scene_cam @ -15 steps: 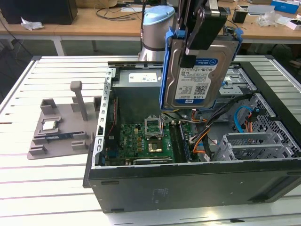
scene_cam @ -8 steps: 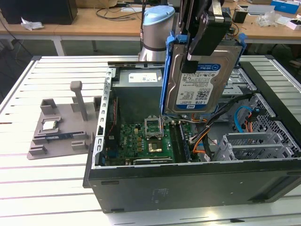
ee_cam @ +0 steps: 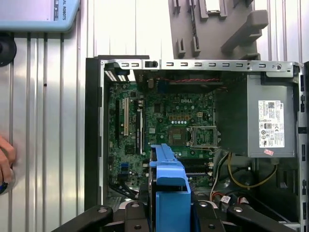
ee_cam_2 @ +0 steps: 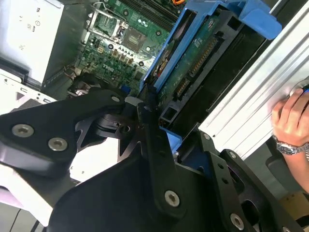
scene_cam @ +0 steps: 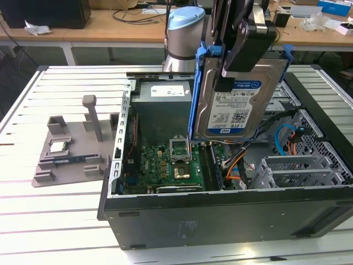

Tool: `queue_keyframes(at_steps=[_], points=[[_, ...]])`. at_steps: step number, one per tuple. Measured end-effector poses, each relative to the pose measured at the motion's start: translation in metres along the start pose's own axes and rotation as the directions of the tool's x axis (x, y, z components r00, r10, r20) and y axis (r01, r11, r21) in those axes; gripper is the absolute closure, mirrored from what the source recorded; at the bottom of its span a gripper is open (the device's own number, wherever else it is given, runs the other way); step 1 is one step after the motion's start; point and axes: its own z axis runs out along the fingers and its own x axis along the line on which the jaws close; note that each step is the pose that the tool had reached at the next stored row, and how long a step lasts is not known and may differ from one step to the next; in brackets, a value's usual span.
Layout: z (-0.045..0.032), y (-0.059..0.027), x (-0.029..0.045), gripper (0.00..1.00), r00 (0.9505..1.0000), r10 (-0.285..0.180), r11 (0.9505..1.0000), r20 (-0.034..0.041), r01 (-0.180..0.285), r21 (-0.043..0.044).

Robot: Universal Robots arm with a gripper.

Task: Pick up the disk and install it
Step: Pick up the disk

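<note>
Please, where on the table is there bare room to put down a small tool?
In the exterior view, bare table slats lie in front of the grey fixture and behind it. Inside the computer case it is crowded: board, cables and drive cage, with the disk above.

Exterior view oblique, wrist views overlook motherboard [ee_cam: 164, 126] [ee_cam_2: 120, 46]

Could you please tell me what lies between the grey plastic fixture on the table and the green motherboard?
The computer case's metal side wall stands between the grey fixture and the green motherboard in the exterior view.
</note>
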Motion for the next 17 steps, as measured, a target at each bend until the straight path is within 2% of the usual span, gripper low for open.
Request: queue_keyframes(at_steps=[2,9,17], points=[[0.0002,-0.0001,0.0052,0.63,1.0,0.0,1.0,0.0,0.0,0.0],[0.0006,-0.0002,0.0151,0.63,1.0,0.0,1.0,-0.0001,0.0,0.0],[0.0012,-0.0003,0.0317,0.63,1.0,0.0,1.0,0.0,0.0,0.0]])
